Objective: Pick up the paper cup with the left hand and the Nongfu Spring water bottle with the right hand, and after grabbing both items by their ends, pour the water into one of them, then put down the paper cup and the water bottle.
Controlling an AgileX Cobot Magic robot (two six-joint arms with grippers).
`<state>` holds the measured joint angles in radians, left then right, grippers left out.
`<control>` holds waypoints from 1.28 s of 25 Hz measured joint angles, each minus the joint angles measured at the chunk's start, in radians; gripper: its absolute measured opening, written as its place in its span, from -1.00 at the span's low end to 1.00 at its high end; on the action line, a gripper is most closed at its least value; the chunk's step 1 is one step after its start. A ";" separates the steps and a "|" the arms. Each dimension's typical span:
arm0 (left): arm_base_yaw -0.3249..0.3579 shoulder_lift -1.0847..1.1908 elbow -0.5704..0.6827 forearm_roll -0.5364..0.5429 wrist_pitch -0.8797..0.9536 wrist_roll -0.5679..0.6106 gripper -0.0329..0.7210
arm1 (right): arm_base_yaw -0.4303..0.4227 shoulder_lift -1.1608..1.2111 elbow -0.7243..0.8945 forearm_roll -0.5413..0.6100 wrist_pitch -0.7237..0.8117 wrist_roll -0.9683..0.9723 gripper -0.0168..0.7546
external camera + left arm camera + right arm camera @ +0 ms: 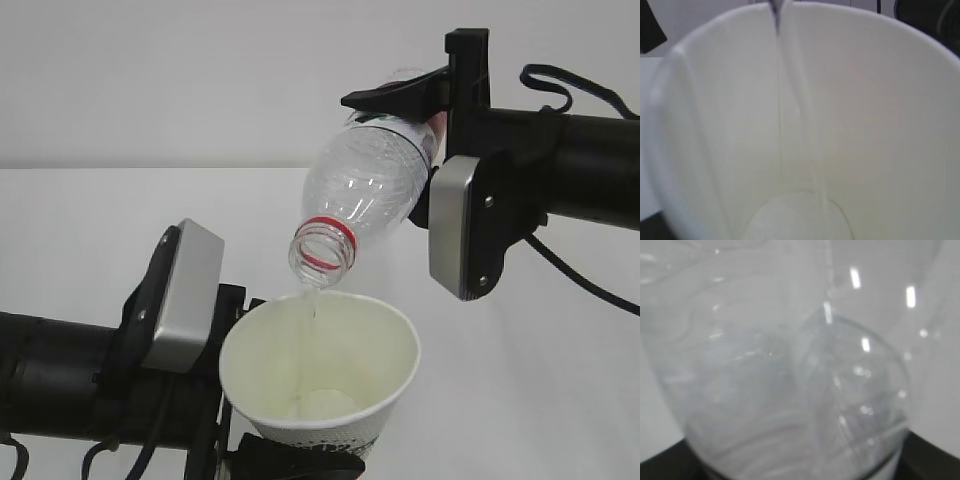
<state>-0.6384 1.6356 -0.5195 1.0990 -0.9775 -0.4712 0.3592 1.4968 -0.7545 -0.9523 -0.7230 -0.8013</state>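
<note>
Exterior view shows the two black robot arms meeting over the white table [90,220], and by size the right hand [425,120], entering from the upper right of the frame, comes first: its tool is closed around the base end of the clear ribbed plastic Nongfu Spring water bottle with the red neck ring [365,195], wrist rolled so the bottle tips neck-down toward the centre. The bottle looks nearly drained, so it should be light, thin-walled and easily crushed; a hold at the stiffer base seems wise, though slippery. Lower left, the left hand [290,462] carries the small white tapered paper cup [385,350], leaned slightly toward the camera, its open mouth just under the uncapped neck; the tool grips it near the bottom, largely cut off by the frame edge, jaws partway apart on the cup. Paper this thin will likely soften and dent, and it grows heavier as it fills, so a gentle squeeze low down suits it. Smallest, a thin stream of clear water [314,303] falls inside the cup wall; the left wrist view shows it running down to a shallow pool.
</note>
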 joint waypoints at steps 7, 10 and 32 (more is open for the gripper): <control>0.000 0.000 0.000 0.000 0.000 0.000 0.53 | 0.000 0.000 0.000 0.002 0.000 -0.006 0.27; 0.000 0.000 0.000 0.000 0.000 0.000 0.53 | 0.000 0.000 0.000 0.002 0.000 -0.008 0.27; 0.000 0.000 0.000 0.000 0.000 -0.001 0.53 | 0.000 0.000 0.000 0.006 0.000 -0.022 0.27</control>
<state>-0.6384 1.6356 -0.5195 1.0990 -0.9772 -0.4727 0.3592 1.4968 -0.7545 -0.9463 -0.7230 -0.8231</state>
